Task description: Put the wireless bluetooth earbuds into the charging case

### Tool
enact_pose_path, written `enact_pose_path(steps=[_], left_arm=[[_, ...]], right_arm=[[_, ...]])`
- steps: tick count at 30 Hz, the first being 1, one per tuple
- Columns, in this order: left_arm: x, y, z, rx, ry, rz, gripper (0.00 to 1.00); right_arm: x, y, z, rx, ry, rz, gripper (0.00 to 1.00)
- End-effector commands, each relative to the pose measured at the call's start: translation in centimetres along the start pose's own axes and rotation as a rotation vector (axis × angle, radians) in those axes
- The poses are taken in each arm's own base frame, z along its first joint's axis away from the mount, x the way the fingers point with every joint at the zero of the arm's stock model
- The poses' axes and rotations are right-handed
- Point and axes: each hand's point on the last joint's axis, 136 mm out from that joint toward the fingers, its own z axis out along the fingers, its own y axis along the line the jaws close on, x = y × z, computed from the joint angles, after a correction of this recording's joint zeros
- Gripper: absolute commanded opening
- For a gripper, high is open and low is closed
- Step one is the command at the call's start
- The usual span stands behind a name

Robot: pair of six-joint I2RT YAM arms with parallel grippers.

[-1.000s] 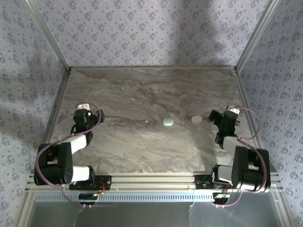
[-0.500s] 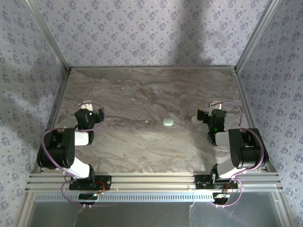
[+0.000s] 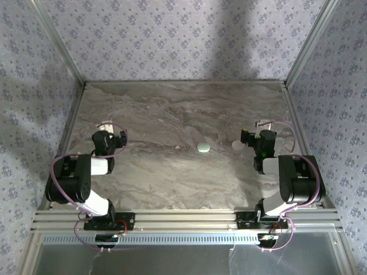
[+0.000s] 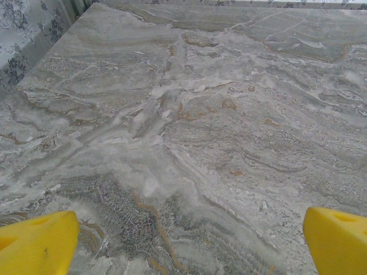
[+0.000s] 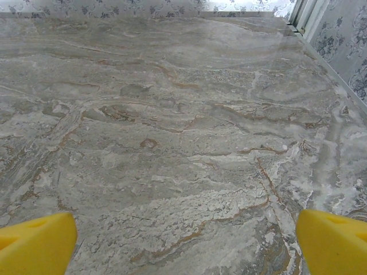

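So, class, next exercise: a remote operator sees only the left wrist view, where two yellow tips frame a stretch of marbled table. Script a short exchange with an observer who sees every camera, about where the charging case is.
Operator: Where is the charging case?
Observer: In the top camera, the charging case lies mid-table, well to the right of the left arm.
Operator: Anything lying near it?
Observer: Yes, a second white rounded piece sits to its right, close beside the wrist of the right arm.
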Motion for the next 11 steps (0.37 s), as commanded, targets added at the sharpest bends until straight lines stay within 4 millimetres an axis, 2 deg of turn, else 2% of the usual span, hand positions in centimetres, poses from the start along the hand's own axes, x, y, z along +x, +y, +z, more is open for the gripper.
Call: enact_pose_path(steps=[1, 11], left_arm=[[-1.25, -0.26, 0.31, 0.006, -0.034, 0.013, 1.00], [-1.27, -0.25, 0.30, 0.005, -0.034, 0.013, 1.00]], right_arm=[[-0.24, 0.21, 0.32, -0.006, 0.002, -0.004, 1.00], [-0.22, 0.22, 0.34, -0.010, 0.003, -0.003, 1.00]])
